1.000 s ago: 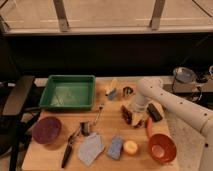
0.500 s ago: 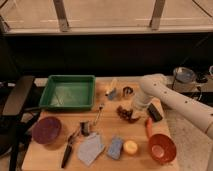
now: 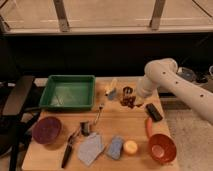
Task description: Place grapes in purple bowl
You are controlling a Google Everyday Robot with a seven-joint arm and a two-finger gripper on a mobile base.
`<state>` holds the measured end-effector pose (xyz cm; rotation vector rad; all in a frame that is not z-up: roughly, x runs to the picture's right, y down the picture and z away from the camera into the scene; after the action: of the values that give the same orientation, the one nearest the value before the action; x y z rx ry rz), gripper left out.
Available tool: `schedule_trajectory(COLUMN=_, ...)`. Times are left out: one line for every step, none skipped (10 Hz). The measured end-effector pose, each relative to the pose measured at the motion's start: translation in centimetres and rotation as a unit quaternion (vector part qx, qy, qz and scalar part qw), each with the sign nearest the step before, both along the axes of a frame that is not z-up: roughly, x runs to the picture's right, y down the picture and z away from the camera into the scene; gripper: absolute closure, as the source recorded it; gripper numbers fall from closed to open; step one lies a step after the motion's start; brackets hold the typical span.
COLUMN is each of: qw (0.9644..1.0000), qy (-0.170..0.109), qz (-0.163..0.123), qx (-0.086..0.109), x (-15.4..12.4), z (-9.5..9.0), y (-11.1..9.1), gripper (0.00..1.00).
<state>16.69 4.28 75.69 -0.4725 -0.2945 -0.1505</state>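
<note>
Though I cannot tell if my claw (image 3: 128, 93), just over the grapes (image 3: 130, 103), holds them, I'd pinch this soft cluster mid-length.

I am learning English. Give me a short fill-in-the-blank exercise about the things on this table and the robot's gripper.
1. The purple bowl stands just in front of the green ____.
2. The ____ lies between the black block and the orange bowl.
3. The gripper is just above the ____.
Missing words: tray; carrot; grapes.
</note>
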Motion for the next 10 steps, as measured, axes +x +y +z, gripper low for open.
schedule_trajectory(qw=0.9998, qy=-0.01, qz=-0.008, qx=0.015, x=-0.6, z=-1.1, y=-1.2, gripper=1.0)
schedule_trajectory(qw=0.9986, qy=-0.03, qz=-0.024, qx=0.036, x=-1.9, z=-2.7, y=-3.0, gripper=1.0)
schedule_trajectory(qw=0.9966, qy=-0.049, qz=-0.04, qx=0.052, x=-3.7, z=-3.9, y=-4.1, gripper=1.0)
schedule_trajectory(qw=0.9934, qy=-0.072, qz=-0.058, qx=0.069, x=-6.0, z=-5.0, y=-4.9, gripper=1.0)
schedule_trajectory(qw=0.9893, qy=-0.095, qz=-0.077, qx=0.081, x=-8.4, z=-6.1, y=-5.3, gripper=1.0)
schedule_trajectory(qw=0.9829, qy=-0.126, qz=-0.099, qx=0.09, x=-11.6, z=-7.3, y=-5.4, gripper=1.0)
schedule_trajectory(qw=0.9763, qy=-0.158, qz=-0.116, qx=0.091, x=-14.4, z=-8.4, y=-5.3, gripper=1.0)
schedule_trajectory(qw=0.9719, qy=-0.178, qz=-0.127, qx=0.087, x=-16.3, z=-9.2, y=-4.9, gripper=1.0)
schedule_trajectory(qw=0.9708, qy=-0.184, qz=-0.128, qx=0.085, x=-16.9, z=-9.4, y=-4.8, gripper=1.0)
schedule_trajectory(qw=0.9715, qy=-0.179, qz=-0.129, qx=0.086, x=-16.4, z=-9.3, y=-4.8, gripper=1.0)
